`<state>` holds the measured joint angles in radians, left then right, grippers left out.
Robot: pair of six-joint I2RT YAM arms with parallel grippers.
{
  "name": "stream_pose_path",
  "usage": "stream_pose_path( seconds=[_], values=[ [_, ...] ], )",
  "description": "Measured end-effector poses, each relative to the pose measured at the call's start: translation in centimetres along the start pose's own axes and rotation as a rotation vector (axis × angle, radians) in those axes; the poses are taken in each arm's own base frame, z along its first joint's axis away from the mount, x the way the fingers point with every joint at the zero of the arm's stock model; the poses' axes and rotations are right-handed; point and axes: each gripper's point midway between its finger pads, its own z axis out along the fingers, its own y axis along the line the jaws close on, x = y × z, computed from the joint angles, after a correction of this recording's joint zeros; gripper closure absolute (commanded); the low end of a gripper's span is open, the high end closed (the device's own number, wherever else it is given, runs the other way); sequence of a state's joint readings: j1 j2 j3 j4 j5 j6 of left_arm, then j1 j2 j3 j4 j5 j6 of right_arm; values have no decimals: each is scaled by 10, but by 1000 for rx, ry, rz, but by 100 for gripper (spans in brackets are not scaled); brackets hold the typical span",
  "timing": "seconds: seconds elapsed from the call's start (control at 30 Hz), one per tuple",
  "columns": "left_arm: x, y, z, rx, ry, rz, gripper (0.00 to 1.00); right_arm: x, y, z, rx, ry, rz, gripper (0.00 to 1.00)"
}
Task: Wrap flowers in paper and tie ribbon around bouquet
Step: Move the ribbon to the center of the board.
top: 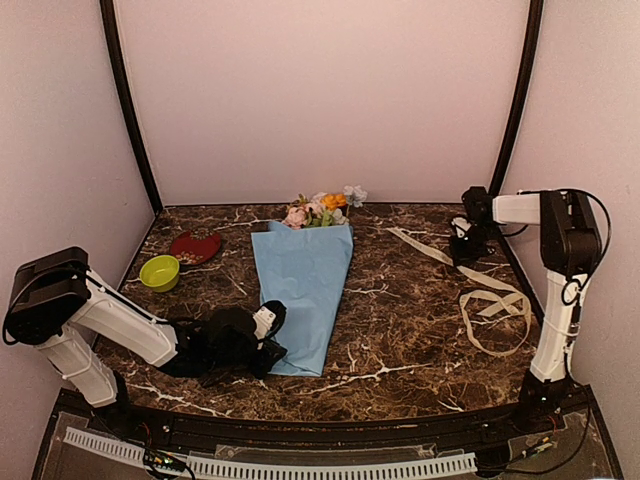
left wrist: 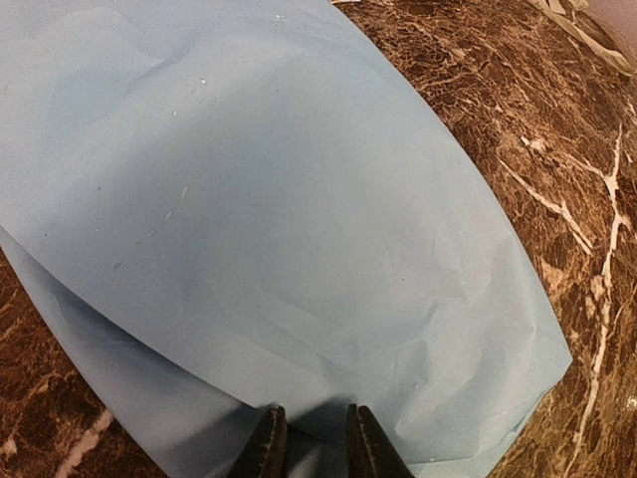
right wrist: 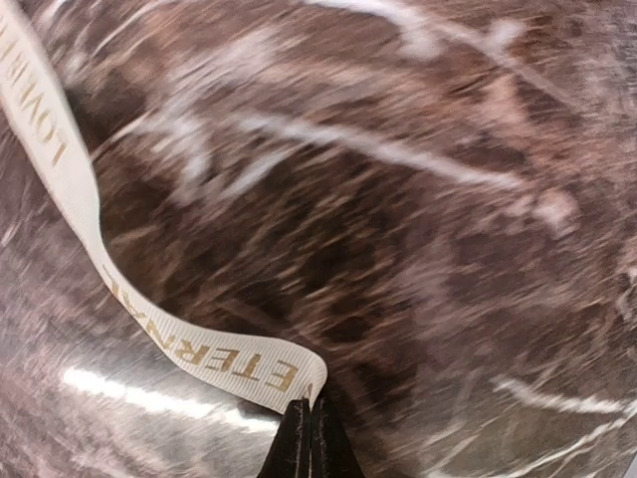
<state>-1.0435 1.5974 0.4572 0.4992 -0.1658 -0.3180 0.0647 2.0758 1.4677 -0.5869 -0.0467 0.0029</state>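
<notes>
The left end effector lies low on the dark marble-patterned table, at the near, narrow end of the bouquet. Its black fingers stand a narrow gap apart with their tips against the light-blue paper; whether they pinch the sheet cannot be told from the wrist view. The paper forms a flat cone running from 6 o'clock to 12 o'clock near the table's middle, with a lower layer showing along one side edge. The flowers, orange, pink, white and pale blue, poke out of its wide far end by the back wall. At 3 o'clock of the cone, toward the table's right edge, the right end effector points down, its fingers clenched on the cream ribbon. The blurred right wrist view shows gold lettering on the strip as it curves away from the closed tips toward 10 o'clock. The rest of the ribbon lies in loose loops at 5 o'clock of that end effector, well apart from the paper. At 9 o'clock of the cone sits a lime-green bowl, with a red dish just beside it at 1 o'clock.
</notes>
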Motion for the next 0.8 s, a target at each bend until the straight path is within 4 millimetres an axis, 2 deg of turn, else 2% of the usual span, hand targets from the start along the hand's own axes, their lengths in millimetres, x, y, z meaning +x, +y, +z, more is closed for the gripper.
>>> stream_pose_path(
  seconds=[0.07,0.17,0.23,0.3,0.37,0.4,0.43,0.47,0.53,0.57,0.67,0.7,0.77,0.8],
  values=[
    [0,0,0,0,0,0,80,7,17,-4,-24,30,-29,100],
    [1,0,0,-1,1,0,80,14,61,-25,-127,37,-95,100],
    [2,1,0,-1,1,0,80,11,101,-60,-224,-19,-156,100],
    [3,1,0,-1,1,-1,80,8,143,-104,-323,-105,-232,100],
    [3,1,-1,0,-2,-2,80,16,195,-151,-438,-190,-341,100],
    [2,1,-1,1,-4,-2,80,26,223,-172,-497,-222,-410,100],
    [1,1,-1,2,-9,-3,80,39,249,-188,-555,-235,-475,100],
    [1,1,0,3,-11,-3,80,61,279,-202,-623,-235,-558,100],
    [0,1,0,2,-14,-4,80,108,322,-215,-726,-189,-691,100],
    [0,1,0,1,-16,-4,80,143,345,-219,-778,-136,-775,100],
    [0,1,1,-1,-21,-5,80,221,375,-214,-858,33,-927,99],
    [0,1,1,-2,-22,-6,80,240,380,-211,-870,81,-960,94],
    [-1,1,1,-2,-24,-7,80,273,384,-200,-877,176,-1007,64],
    [-1,1,1,-2,-24,-8,80,287,384,-192,-871,224,-1022,53]
  ],
)
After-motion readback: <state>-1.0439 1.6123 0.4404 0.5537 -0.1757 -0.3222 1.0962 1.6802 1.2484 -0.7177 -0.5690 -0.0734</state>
